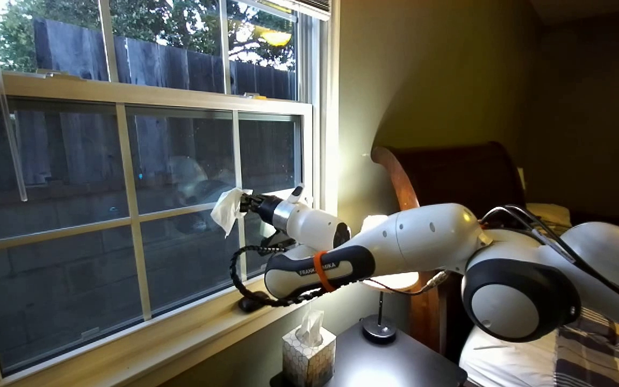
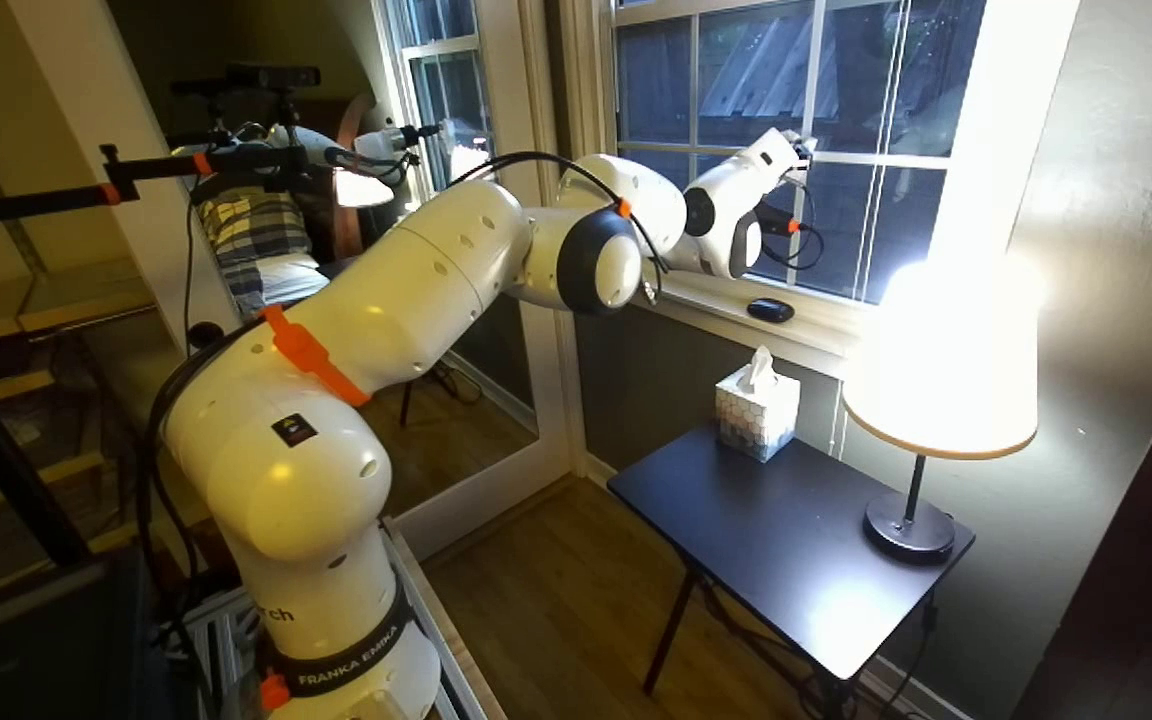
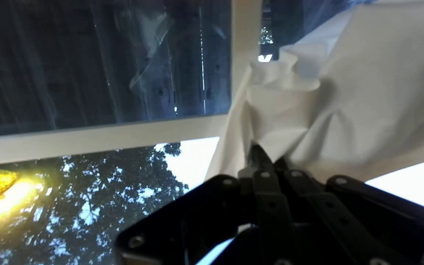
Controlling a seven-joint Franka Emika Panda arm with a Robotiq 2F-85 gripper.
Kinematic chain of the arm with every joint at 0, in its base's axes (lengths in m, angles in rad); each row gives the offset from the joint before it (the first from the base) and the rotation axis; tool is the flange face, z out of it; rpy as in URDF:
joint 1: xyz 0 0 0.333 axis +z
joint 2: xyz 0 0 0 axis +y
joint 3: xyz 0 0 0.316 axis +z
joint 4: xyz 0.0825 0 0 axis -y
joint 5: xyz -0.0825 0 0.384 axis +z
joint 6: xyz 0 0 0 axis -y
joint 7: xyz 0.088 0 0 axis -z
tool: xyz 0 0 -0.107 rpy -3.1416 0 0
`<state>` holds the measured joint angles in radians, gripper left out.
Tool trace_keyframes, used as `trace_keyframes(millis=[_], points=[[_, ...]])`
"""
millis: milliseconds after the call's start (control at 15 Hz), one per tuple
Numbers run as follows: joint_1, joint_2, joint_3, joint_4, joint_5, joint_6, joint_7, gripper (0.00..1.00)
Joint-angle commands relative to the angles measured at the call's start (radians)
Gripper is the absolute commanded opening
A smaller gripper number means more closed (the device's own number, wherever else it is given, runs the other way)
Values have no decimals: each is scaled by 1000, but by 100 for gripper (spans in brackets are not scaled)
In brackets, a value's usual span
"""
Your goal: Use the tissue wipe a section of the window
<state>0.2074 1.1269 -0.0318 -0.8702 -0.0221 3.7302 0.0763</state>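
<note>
One claw (image 3: 269, 158), pinched closed on one white tissue (image 1: 227, 211) in front of one window (image 1: 133, 217); contact unclear. One table (image 2: 776, 530): one tissue box (image 2: 758, 415) left, one lamp (image 2: 941, 360) right.

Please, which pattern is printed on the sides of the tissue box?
The tissue box has a honeycomb pattern of hexagons, clearest in an exterior view.
</note>
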Motion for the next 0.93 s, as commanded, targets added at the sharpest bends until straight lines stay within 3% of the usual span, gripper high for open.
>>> trace_keyframes(millis=[0,333,867], points=[[-40,57,83,41,-134,-47,145,0],[-86,72,161,-20,-230,-145,251,0],[-89,40,60,-104,-78,-161,176,0]])
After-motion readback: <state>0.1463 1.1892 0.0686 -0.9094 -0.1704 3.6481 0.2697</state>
